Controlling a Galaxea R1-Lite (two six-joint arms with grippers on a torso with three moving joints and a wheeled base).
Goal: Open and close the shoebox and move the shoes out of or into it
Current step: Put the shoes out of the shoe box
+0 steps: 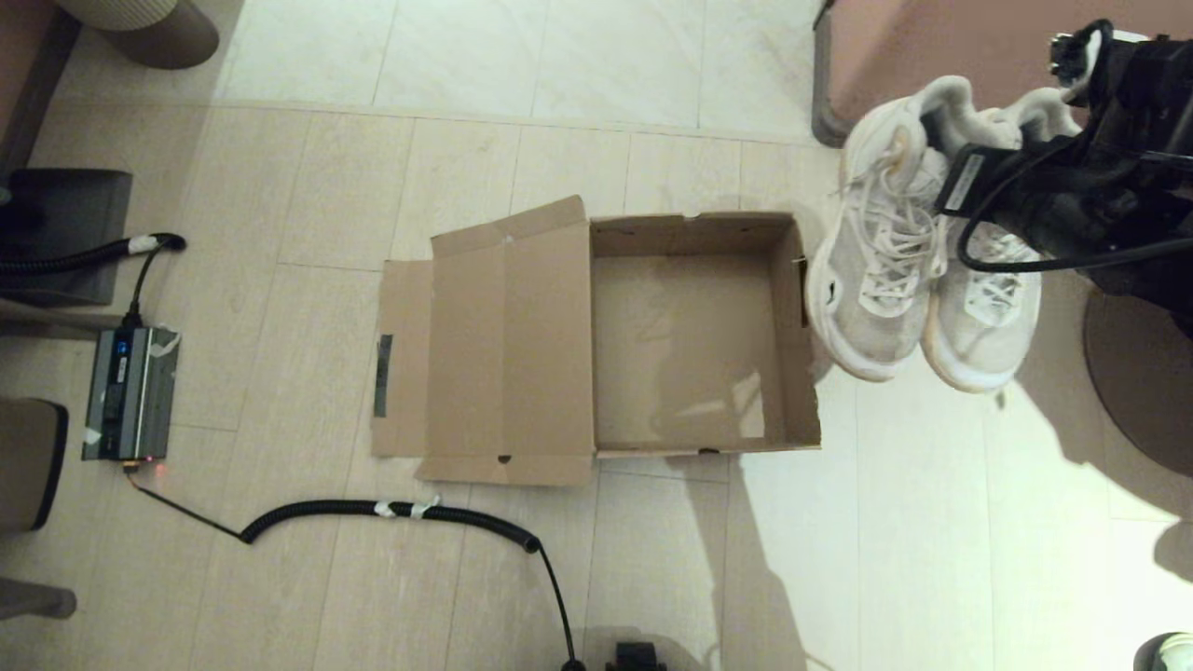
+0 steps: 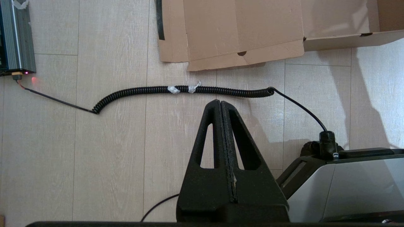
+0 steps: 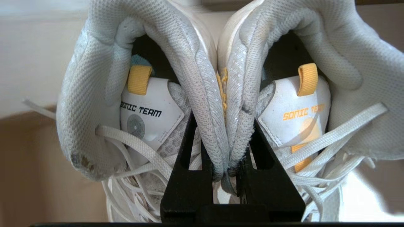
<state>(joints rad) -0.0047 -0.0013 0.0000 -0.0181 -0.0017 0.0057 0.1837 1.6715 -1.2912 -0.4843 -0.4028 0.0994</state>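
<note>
A home's living space — pale plank floor [image 1: 280, 578], sofa corner [image 1: 932, 47], round stool base [image 1: 140, 28].

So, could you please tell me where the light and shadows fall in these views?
Head view: bright patch on the floor right of the shoebox, dark shadow beside it. Right wrist view: the shoes sharp, background blurred. Left wrist view: evenly lit, soft shadows.

A large brown cardboard shoebox [image 1: 690, 340] lies open on the pale tiled floor [image 1: 280, 186], its hinged lid flap with a dark tape strip folded flat to the left. To its right, a pair of off-white lace-up sneakers [image 1: 918, 270] hangs in the air, side by side, from the black right gripper [image 1: 969, 186]. A coiled black cable [image 1: 391, 511] lies on the floor near the box, running from a grey box-shaped device [image 1: 130, 391] at the left.
</note>
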